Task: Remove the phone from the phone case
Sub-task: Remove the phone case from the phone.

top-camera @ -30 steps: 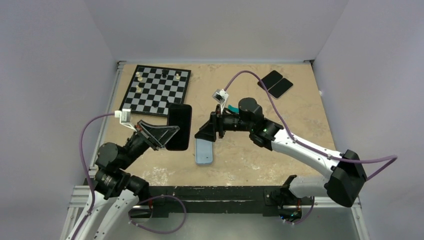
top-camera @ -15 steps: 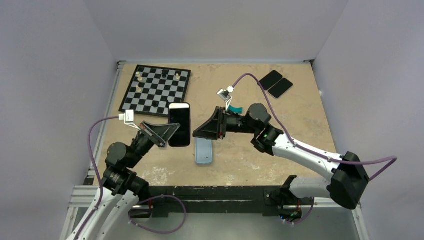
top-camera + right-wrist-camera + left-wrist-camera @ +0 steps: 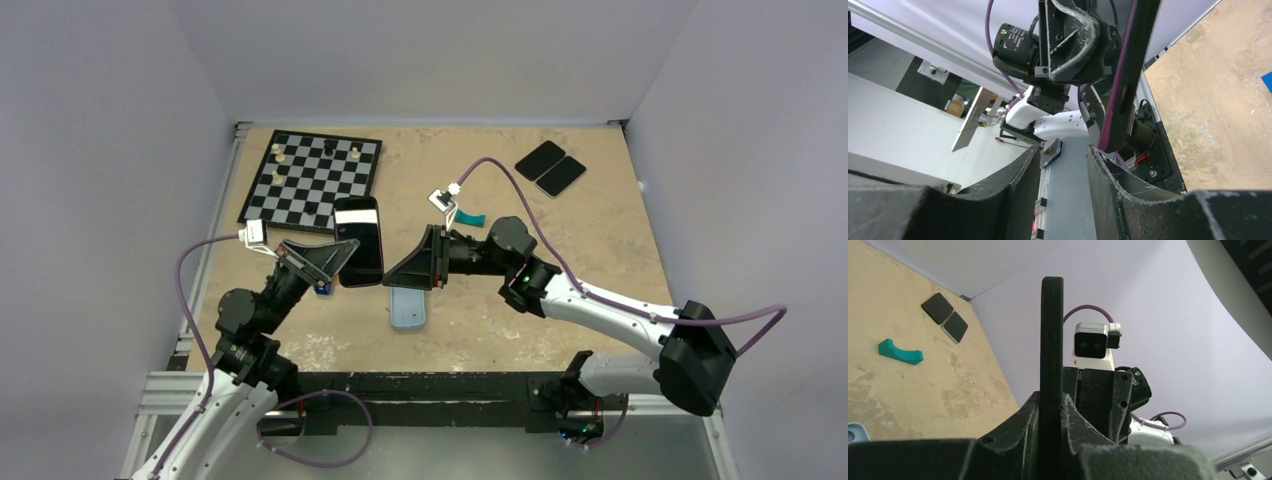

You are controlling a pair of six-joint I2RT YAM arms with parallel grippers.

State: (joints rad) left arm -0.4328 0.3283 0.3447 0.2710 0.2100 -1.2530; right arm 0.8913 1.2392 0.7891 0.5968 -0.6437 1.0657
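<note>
Centre of the top view: the left gripper (image 3: pixel 338 253) was clamped on the upright phone (image 3: pixel 358 238). The right gripper (image 3: pixel 400 277), jaws parted and empty, stood just right of it, over the blue phone case (image 3: pixel 407 310).

White-shelled arms (image 3: pixel 610 305) with black joints (image 3: pixel 690 365), looping purple cables (image 3: pixel 492 160), and a scuffed black right end effector (image 3: pixel 1063 150).

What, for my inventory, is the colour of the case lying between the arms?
Light blue case; clearest in top external view.

pale lilac walls (image 3: pixel 420 50) on 3 sides; tan mottled tabletop (image 3: pixel 600 200), soft even light.
</note>
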